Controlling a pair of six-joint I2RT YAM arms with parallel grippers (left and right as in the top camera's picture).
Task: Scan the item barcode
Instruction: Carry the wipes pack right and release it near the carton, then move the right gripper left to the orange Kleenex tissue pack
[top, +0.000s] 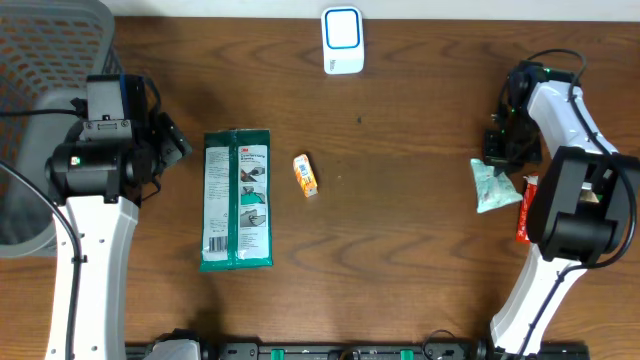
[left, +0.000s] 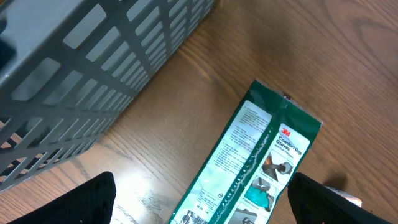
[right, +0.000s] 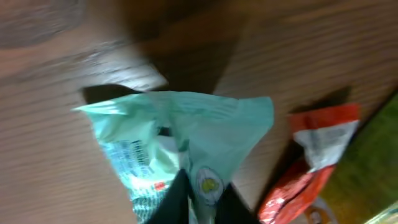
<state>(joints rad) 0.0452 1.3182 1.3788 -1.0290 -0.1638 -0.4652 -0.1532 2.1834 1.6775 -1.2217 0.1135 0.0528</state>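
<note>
Overhead: right tool (top: 497, 163) nearly shut at teal pouch (top: 497, 190); left tool (top: 180, 147) wide (angled down)

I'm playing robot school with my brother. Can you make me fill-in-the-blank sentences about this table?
The gloves packet is mostly ___.
The grey basket stands on the robot's ___ side.
The right gripper has its jaws nearly ___ at the pale green packet.
The white scanner has a ___ panel.
Missing words: green, left, shut, blue.
</note>
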